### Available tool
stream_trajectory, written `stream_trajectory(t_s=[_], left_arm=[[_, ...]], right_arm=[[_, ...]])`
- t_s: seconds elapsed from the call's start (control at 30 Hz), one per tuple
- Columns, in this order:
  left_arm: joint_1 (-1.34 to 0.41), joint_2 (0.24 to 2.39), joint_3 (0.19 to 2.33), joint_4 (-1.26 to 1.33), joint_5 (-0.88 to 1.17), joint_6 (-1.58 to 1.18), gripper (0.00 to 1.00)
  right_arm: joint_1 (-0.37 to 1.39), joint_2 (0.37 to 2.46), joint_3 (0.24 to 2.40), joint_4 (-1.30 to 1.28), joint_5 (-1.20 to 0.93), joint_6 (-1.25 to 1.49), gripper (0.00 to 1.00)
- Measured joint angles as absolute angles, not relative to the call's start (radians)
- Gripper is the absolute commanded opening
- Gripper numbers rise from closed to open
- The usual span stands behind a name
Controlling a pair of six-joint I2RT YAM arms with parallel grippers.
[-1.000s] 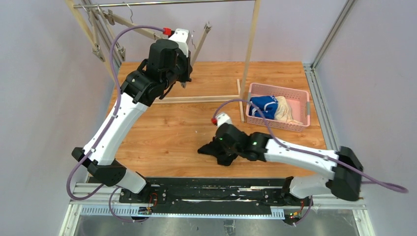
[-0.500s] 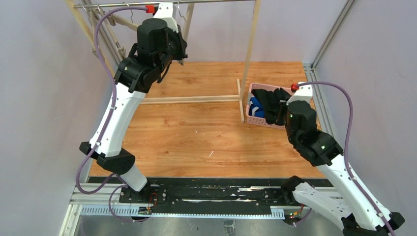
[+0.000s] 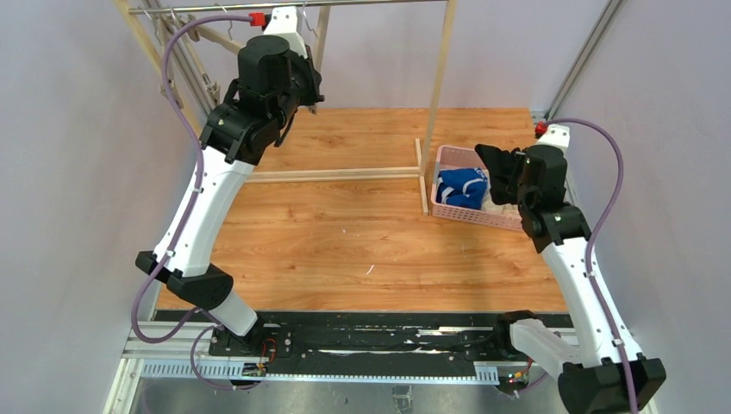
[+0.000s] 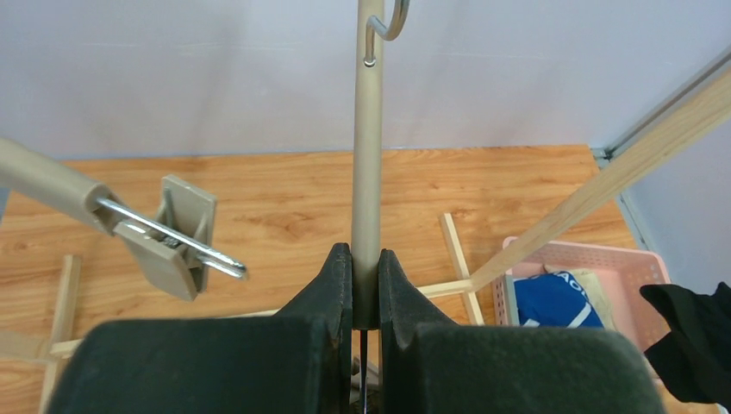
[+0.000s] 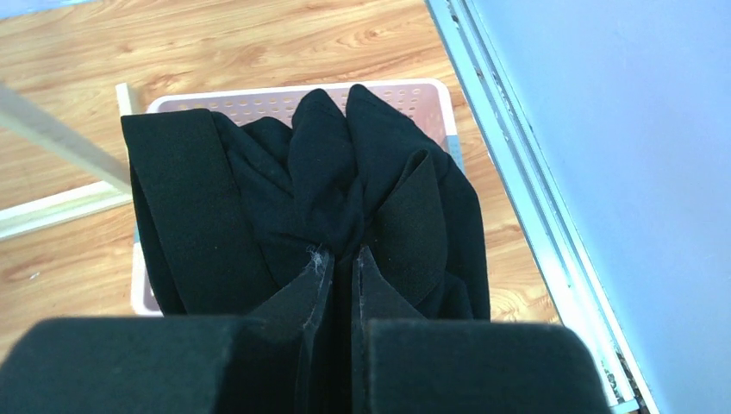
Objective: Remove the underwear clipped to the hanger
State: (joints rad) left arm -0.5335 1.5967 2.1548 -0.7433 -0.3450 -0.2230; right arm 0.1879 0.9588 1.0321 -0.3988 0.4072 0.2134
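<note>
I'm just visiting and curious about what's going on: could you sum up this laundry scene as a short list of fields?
Left jaws: shut on the hanger bar
Right jaws: shut on the black underwear, held over the pink basket
In basket: blue underwear, cream underwear
Hanger clip: empty
</note>
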Motion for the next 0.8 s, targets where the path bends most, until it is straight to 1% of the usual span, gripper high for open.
stream_trajectory(t_s=[0.2,0.43,0.8], left_arm=[[-0.497,1.578,2.129,-0.720,-0.355,-0.222,0.00],[-0.461,1.578,2.123,-0.707,-0.346,-0.223,0.00],[-0.443,1.589,2.145,-0.685,-0.308,-0.226,0.00]], right_arm=[[0.050,1.021,1.013,-0.356,0.278,0.228,0.00],[0.025,1.045,0.947,-0.326,0.215,0.233,0.00],[-0.051,1.119,0.901,-0.273,0.183,0.244,0.00]])
